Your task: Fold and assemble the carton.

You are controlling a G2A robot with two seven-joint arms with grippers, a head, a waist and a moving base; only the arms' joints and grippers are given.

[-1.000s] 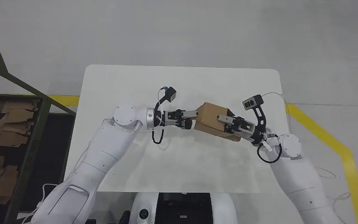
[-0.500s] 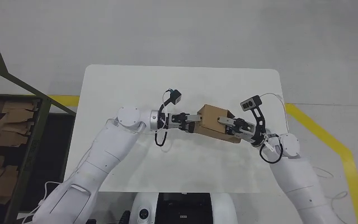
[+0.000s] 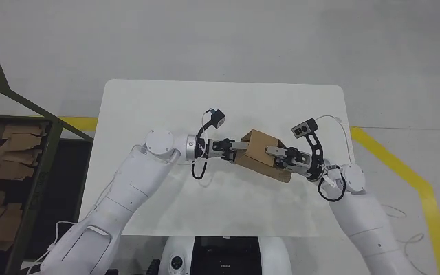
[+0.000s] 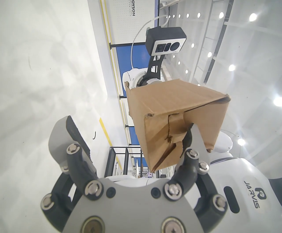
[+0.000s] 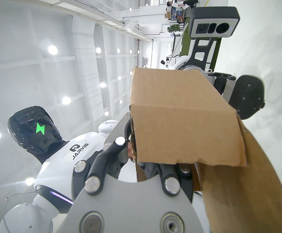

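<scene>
I'd drive the left gripper (image 4: 131,125) square into the end flaps so they tuck instead of crumpling. It's spread wide: one finger on the flaps, the other off the cardboard. The carton (image 3: 260,148) hangs over mid-table (image 3: 137,117), between both arms. The right gripper (image 3: 280,156) looks clamped on its wall, one finger hidden.

A line of dark lettering (image 4: 130,10) stands on the white wall (image 4: 100,26) far ahead of the left gripper (image 4: 129,123), beyond the carton (image 4: 176,106).
</scene>
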